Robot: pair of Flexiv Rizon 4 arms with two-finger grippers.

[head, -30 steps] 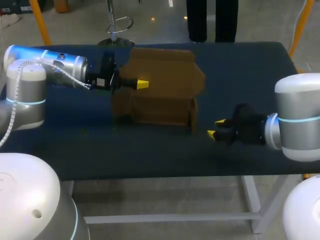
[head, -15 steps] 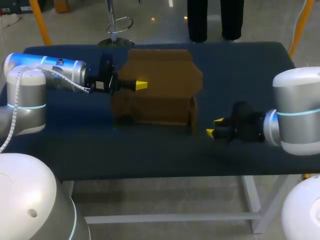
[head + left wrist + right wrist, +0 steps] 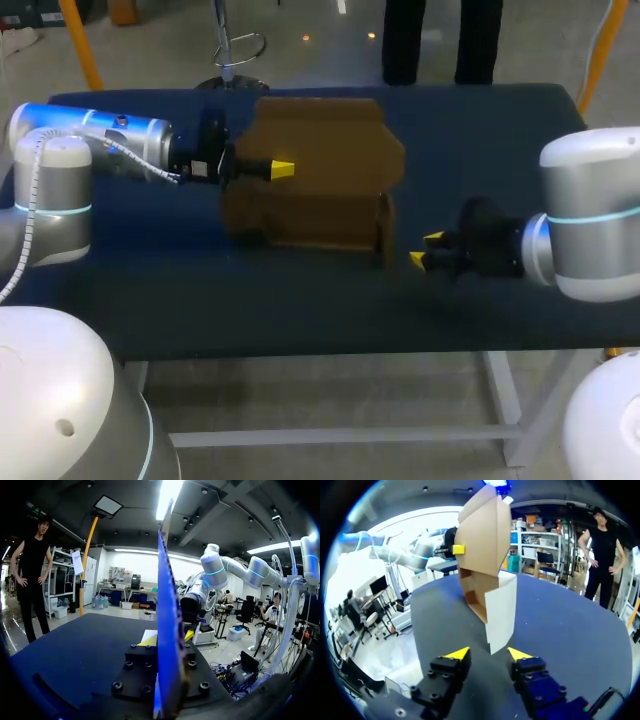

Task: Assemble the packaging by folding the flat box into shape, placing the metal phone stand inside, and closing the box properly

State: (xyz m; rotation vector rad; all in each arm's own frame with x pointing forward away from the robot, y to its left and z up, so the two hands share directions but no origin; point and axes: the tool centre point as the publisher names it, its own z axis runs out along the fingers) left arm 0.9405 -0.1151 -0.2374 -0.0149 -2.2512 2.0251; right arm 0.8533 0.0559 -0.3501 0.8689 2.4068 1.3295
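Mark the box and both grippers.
box point(image 3: 330, 150): head view, on the raised back flap.
left gripper point(image 3: 283, 169): head view, at its yellow tip against the flap.
right gripper point(image 3: 489, 653): right wrist view, midway between its yellow tips.

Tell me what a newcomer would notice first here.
The half-folded cardboard box stands in the middle of the table, with its flaps up. The left gripper is clamped on its upper panel from the left side. The right gripper sits open just off the box's right end.

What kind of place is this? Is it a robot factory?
Probably a robot lab, not a factory: just my left arm and right arm at one dark table with a single cardboard box.
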